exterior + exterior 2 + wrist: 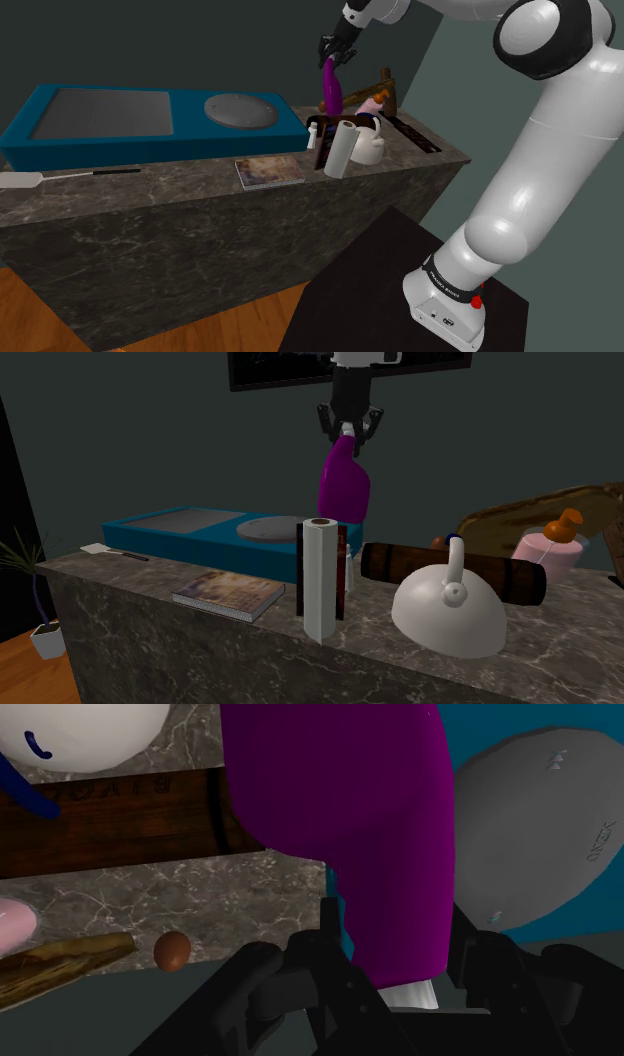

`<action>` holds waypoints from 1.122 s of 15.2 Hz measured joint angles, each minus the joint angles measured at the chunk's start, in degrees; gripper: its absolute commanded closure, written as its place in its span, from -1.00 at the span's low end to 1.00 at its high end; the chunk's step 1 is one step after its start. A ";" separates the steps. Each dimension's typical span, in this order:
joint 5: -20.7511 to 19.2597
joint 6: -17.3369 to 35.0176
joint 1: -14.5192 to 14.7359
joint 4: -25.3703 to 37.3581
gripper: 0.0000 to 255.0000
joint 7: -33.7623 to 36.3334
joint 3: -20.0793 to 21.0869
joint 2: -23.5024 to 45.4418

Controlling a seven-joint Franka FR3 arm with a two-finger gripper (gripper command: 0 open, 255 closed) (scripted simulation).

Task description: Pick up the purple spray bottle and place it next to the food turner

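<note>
The purple spray bottle (332, 88) hangs in the air above the right end of the marble counter (150, 200), its body tilted below my gripper (335, 58). The gripper is shut on the bottle's white neck. From the second exterior view the bottle (345, 487) floats behind the paper towel roll, under the gripper (347, 427). In the wrist view the purple body (340, 834) runs out from between the black fingers of the gripper (400, 969). The food turner (20, 180), white with a dark handle, lies flat at the counter's far left end (95, 549).
A paper towel roll (341, 150), a white kettle (448, 610), a dark wooden log (400, 564) and a pink bottle (553, 547) crowd the counter below the bottle. A book (269, 171) lies near the front edge. A blue box (100, 150) with a grey disc (240, 109) lines the back.
</note>
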 measured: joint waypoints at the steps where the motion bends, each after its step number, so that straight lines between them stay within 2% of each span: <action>1: -0.03 -0.63 -0.07 0.50 1.00 -0.02 -0.05 -0.12; 17: -0.58 -13.64 -0.44 15.27 1.00 1.85 -0.26 1.56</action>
